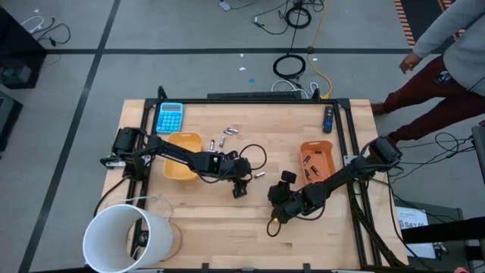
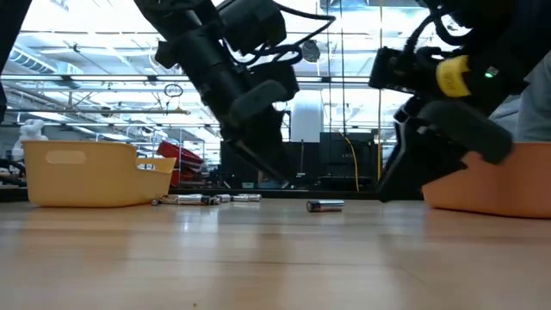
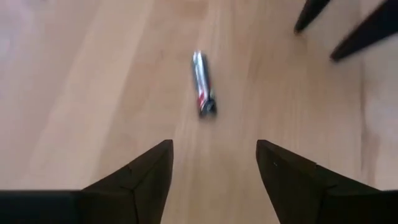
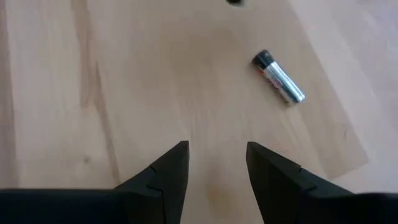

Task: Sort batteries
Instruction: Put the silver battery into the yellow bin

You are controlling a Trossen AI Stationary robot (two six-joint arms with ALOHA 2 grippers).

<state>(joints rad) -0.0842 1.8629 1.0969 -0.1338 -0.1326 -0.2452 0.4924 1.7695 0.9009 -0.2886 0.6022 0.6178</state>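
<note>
A: Looks like a robotics lab, this one: two dark arms bolted to a wooden tabletop (image 1: 227, 220) inside a black frame (image 1: 345, 129).

B: And cables (image 1: 292, 64) loose on the grey floor (image 1: 151, 68), a person (image 1: 447, 53) standing by.

A: From table height you see a big glazed hall, ceiling beams (image 2: 95, 90) and lights, machinery behind.

B: Lab or workshop floor, definitely no home.

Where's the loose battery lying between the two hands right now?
In the high view the lone battery lies on the bare wood near table centre, just right of the left hand and up-left of the right hand; neither touches it.
</note>
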